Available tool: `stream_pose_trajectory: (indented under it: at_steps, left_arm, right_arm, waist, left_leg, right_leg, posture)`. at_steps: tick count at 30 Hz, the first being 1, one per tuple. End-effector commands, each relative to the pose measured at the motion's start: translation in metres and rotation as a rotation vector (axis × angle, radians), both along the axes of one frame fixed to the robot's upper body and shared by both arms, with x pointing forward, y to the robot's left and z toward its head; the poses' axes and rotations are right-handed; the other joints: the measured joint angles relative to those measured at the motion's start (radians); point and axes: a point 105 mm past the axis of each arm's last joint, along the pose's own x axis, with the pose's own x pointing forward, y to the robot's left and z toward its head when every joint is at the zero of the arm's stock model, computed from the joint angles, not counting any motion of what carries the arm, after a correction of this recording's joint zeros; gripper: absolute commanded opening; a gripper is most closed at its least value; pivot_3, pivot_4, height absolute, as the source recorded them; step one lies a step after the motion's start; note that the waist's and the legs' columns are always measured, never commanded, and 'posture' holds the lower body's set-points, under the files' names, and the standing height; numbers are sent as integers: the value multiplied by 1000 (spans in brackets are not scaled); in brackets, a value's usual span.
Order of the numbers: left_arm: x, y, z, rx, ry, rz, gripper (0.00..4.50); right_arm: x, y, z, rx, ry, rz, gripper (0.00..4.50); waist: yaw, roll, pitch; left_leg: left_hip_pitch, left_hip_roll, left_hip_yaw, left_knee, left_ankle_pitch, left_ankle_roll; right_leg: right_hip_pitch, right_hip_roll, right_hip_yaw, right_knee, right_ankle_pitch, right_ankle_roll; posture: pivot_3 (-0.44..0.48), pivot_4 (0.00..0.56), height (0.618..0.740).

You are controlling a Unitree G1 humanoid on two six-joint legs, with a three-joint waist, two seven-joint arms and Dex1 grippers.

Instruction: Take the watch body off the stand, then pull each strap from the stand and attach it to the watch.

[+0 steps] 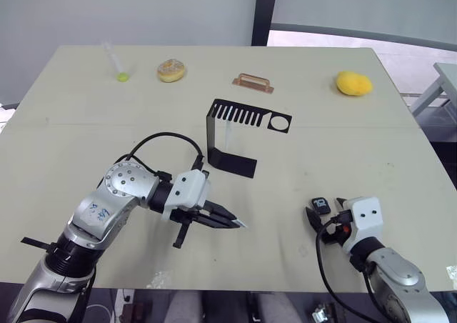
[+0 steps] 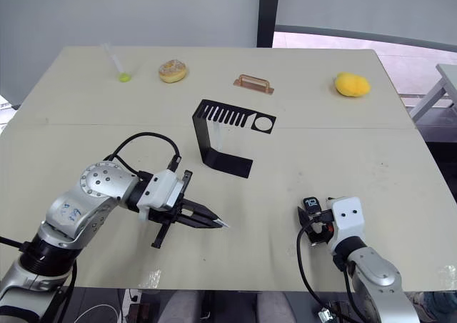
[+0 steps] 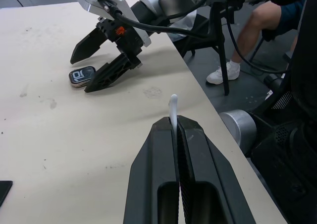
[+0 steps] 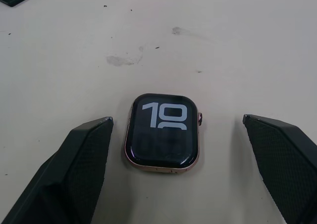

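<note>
The watch body (image 4: 162, 132), black with white digits and a metallic rim, lies flat on the table near the front right. My right gripper (image 1: 325, 212) is open, and its fingers (image 4: 84, 159) straddle the watch without touching it. My left gripper (image 1: 232, 221) hovers low over the front middle of the table, shut on a slim white strap (image 3: 173, 105). Just the strap's tip pokes out past the fingertips. The black stand (image 1: 232, 133) sits upright mid-table, behind both grippers. A faint pale strip (image 1: 227, 133) hangs below its comb slots.
Along the far edge lie a clear tube with a green tip (image 1: 118, 64), a round pastry (image 1: 171, 70), a copper bar (image 1: 253, 84) and a yellow lump (image 1: 353, 83). A seated person's legs (image 3: 267, 16) show beyond the table's edge.
</note>
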Motion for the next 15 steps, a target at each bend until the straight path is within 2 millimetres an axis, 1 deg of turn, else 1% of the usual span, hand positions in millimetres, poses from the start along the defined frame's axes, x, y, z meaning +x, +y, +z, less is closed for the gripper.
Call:
stream_pose_trajectory:
  at_steps: [1,5,12,13,15]
  left_arm:
    - [-4,0,5,-11,-33,-8,0]
    - [-3,1,5,-10,-37,-4,0]
    - [5,4,6,-7,-40,6,0]
    - [6,4,6,-7,-40,6,0]
    - [7,4,6,-6,-43,6,0]
  right_arm:
    - [-2,0,-9,53,40,-13,4445]
    - [-6,-1,-16,52,65,-15,4445]
    - [-10,-2,-23,53,88,-9,4445]
    - [-10,-2,-24,52,90,-8,4208]
    - [-10,-2,-25,56,91,-7,3582]
  waist:
    - [-1,0,0]
    - [-2,-1,0]
    - [1,-2,-1]
    - [1,-2,-1]
    - [2,-2,-1]
  left_leg:
    - [0,0,0,0,0,0]
    - [0,0,0,0,0,0]
    - [1,0,0,0,0,0]
    - [1,0,0,0,0,0]
    - [1,0,0,0,0,0]
  right_leg:
    - [0,0,0,0,0,0]
    - [0,0,0,0,0,0]
    - [0,0,0,0,0,0]
    - [0,0,0,0,0,0]
    - [0,0,0,0,0,0]
  posture:
    - [0,150,740]
    - [0,150,740]
    - [0,150,740]
    - [0,150,740]
    - [0,150,740]
